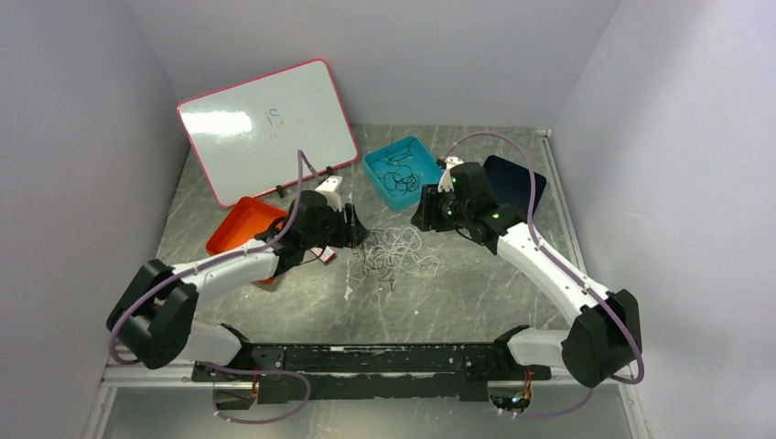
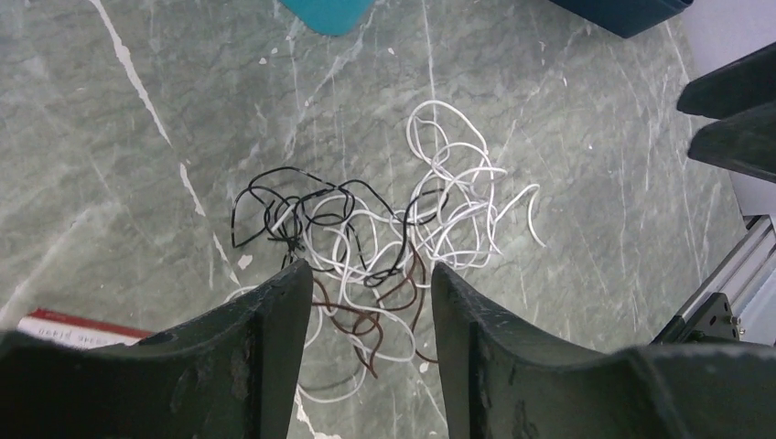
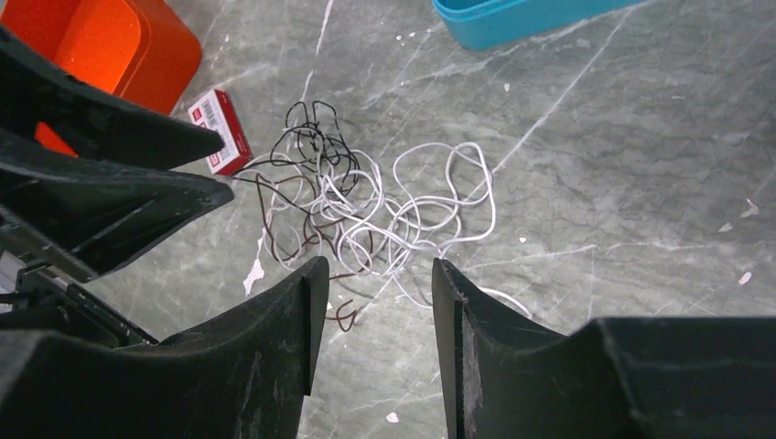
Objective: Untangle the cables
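The tangle of thin white, black and reddish-brown cables (image 1: 393, 251) lies on the grey marbled counter (image 1: 476, 293), in the middle between the two arms and just in front of the teal plastic tray (image 1: 377, 183). A separate bunch of dark thin wires (image 1: 399, 170) sits inside that tray. In the left wrist view the black strand (image 2: 265, 197) loops out at one edge of the pile, the white loops (image 2: 448, 146) spread out at the other, and the reddish-brown strand (image 2: 366, 325) threads through the crossing middle, so nothing in the pile looks separated yet. The left end effector (image 1: 354, 229) hovers over the side of the pile nearer the orange plastic tray (image 1: 240, 224). Its fingers are spread apart and hold nothing. The right end effector (image 1: 423, 218) is above the opposite side, also with its fingers apart and empty. A small red-and-white cardboard box (image 3: 220, 128) lies just beside the pile. By my reading, the work is under way: some dark strands already lie apart in the teal tray, and the rest are still tangled.
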`<state>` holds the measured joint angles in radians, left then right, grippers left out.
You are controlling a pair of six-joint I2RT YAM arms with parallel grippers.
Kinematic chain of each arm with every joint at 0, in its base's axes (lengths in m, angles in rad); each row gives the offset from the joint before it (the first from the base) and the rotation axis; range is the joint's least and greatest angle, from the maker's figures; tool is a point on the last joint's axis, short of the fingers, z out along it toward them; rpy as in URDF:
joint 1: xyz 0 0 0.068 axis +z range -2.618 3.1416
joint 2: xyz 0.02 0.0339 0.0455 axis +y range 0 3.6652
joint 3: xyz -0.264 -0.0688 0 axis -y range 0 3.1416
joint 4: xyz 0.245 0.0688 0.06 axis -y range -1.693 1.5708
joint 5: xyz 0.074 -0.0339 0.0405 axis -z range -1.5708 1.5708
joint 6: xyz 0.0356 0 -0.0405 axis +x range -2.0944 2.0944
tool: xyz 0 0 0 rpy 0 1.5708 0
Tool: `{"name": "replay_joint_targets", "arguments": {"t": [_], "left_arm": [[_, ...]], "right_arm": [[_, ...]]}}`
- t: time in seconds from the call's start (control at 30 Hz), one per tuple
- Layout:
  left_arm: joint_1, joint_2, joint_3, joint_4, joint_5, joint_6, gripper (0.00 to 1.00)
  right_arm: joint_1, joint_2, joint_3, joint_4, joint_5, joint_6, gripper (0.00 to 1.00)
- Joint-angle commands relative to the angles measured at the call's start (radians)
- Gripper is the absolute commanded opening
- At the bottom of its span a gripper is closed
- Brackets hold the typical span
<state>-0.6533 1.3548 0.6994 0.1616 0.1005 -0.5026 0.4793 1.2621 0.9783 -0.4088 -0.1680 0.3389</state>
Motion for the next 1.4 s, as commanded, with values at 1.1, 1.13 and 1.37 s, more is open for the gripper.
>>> {"name": "replay_joint_targets", "arguments": {"t": [1.1,1.13,1.37], "left_arm": [[0.021,-0.155,0.201,-0.167,0.161,0.336,0.07],[0.02,-0.169,0.209,-0.185,0.167,0.35,0.07],[0.02,-0.233,0.248,-0.271,0.226,0.413,0.07]], "right_arm": [[-0.001,-0.141,-0.139,0.336,-0.254,-0.066,0.5],[-0.001,-0.158,-0.15,0.367,-0.27,-0.077,0.51],[0.008,-0.253,-0.24,0.613,-0.378,-0.138,0.57]]}}
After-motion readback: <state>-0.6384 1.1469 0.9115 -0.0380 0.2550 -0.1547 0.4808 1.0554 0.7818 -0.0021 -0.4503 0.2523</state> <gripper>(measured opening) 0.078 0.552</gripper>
